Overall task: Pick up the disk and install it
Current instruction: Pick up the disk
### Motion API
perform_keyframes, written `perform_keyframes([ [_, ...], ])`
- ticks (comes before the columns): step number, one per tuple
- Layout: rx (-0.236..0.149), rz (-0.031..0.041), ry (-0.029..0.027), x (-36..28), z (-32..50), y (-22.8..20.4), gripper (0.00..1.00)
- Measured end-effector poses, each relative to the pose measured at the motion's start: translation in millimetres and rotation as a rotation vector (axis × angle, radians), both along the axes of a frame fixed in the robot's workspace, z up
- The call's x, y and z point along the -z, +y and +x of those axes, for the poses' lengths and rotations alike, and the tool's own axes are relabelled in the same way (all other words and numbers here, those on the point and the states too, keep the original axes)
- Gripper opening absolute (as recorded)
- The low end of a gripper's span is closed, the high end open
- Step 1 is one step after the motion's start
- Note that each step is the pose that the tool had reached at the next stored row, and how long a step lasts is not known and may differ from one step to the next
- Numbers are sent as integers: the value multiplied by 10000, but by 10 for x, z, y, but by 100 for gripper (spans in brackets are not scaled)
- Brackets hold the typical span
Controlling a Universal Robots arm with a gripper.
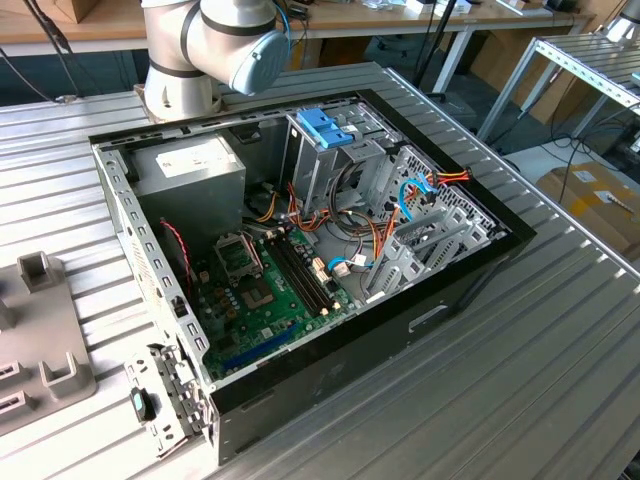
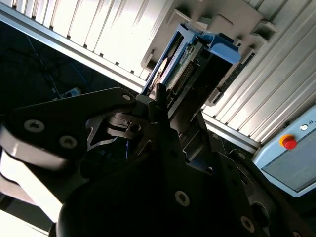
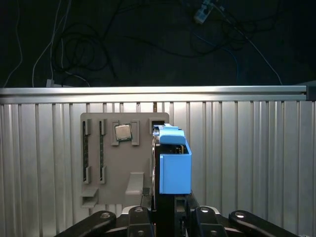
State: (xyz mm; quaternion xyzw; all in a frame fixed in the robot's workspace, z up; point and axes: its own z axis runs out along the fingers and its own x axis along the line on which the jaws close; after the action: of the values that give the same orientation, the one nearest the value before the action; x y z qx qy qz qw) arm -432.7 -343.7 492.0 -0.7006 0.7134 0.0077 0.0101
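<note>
The disk (image 3: pixel 175 163), framed in its light-blue carrier, is clamped edge-on by the gripper (image 3: pixel 168 211), as is seen in both wrist views. It is held high above the grey parts tray (image 3: pixel 98 148) and its processor chip (image 3: pixel 123 132). In the exterior view, the open computer case (image 1: pixel 330 380) is seen on the ribbed table (image 1: pixel 520 380).

ribbed metal table (image 1: pixel 560 340) | wooden workbench (image 1: pixel 380 20) behind | cardboard box (image 1: pixel 590 195) on floor (image 1: pixel 535 155)
</note>
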Motion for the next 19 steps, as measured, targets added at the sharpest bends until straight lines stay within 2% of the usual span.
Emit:
perform_keyframes([
  [8,0,0,-1,0,22,0,35],
  [11,0,-1,0,0,65,0,35],
  [19,0,0,-1,0,254,0,35],
])
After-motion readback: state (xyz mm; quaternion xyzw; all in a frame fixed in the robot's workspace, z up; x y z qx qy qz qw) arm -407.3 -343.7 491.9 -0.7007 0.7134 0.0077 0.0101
